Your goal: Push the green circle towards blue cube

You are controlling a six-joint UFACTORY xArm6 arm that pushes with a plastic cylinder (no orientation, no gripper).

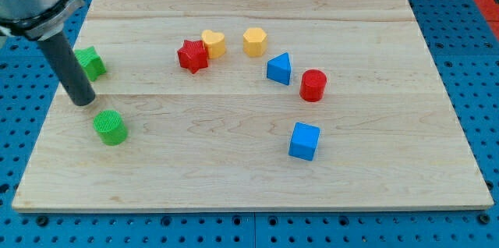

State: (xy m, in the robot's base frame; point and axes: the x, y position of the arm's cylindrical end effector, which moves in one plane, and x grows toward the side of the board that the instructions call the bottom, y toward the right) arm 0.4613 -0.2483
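Camera view: my tip (84, 101) sits just above-left of green circle (111, 127); blue cube (304, 140) far right; no jaws.

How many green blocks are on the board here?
2. A green circle near the view's left edge, just below my tip; another green block above, partly behind the rod. None seem hidden.

Bare worktop (210, 135) between green circle (111, 127) and blue cube (304, 140). Nothing blocking. Red cylinder (313, 85) and blue triangle (279, 69) above that lane.
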